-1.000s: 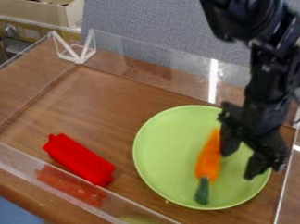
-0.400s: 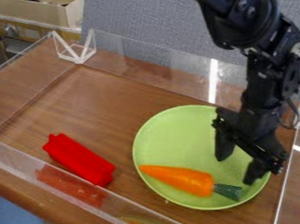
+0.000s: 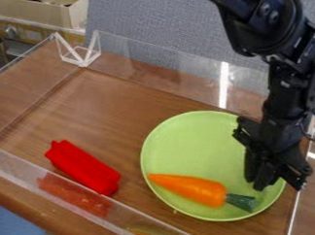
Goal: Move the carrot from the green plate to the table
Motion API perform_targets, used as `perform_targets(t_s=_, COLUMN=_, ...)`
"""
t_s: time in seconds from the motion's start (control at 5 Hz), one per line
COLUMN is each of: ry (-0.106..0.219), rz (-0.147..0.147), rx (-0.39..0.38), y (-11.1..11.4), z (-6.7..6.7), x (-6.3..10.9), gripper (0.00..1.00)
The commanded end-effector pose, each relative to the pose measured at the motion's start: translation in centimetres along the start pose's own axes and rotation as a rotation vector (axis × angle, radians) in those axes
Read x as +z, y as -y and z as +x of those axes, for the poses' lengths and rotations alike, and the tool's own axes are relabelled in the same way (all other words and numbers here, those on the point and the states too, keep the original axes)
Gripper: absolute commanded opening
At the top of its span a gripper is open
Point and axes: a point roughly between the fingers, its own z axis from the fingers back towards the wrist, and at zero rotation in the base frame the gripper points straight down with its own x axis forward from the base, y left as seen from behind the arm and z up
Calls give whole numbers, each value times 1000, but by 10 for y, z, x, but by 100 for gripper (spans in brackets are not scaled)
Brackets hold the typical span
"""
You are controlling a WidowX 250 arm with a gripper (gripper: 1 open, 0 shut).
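Observation:
The orange carrot (image 3: 189,189) lies flat across the front of the green plate (image 3: 188,148), its dark green stub (image 3: 241,199) pointing right. My gripper (image 3: 269,180) points straight down over the plate's right edge, just right of the stub. Its black fingers (image 3: 259,164) look pressed together, with nothing seen between them. The carrot is apart from the fingers and rests on the plate. The plate sits on the reddish-brown table (image 3: 108,107) at its front right.
A red rectangular block (image 3: 81,167) lies on the table at the front left. Low clear acrylic walls (image 3: 145,57) border the tabletop, with a corner brace (image 3: 77,51) at the back left. The right wall stands close to the plate and gripper.
The carrot, earlier tilted just left of the open fingers, has dropped flat onto the plate's front. The fingers have closed together and the gripper has shifted slightly right.

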Motion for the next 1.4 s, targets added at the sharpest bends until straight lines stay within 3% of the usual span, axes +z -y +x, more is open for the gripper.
perform_targets(t_s=0.0, ry=67, rz=-3, rx=47, y=-6, z=6, x=16, gripper=100)
perform_targets(t_s=0.2, ry=74, rz=-9, rx=110, y=-16, z=2, x=19, gripper=0)
perform_targets(t_s=0.4, ry=70, rz=17, rx=48, y=-24, z=3, x=40, gripper=0)
perform_targets(t_s=0.6, ry=73, rz=51, rx=57, y=-22, z=4, x=69, gripper=0)
perform_targets(t_s=0.8, ry=65, rz=47, rx=21, y=-20, z=0, x=82, gripper=0)
perform_targets(t_s=1.0, ry=58, rz=20, rx=-41, y=-10, z=-8, x=66, gripper=100)
perform_targets(t_s=1.2, ry=47, rz=1, rx=-122, y=-8, z=-20, x=59, gripper=100)
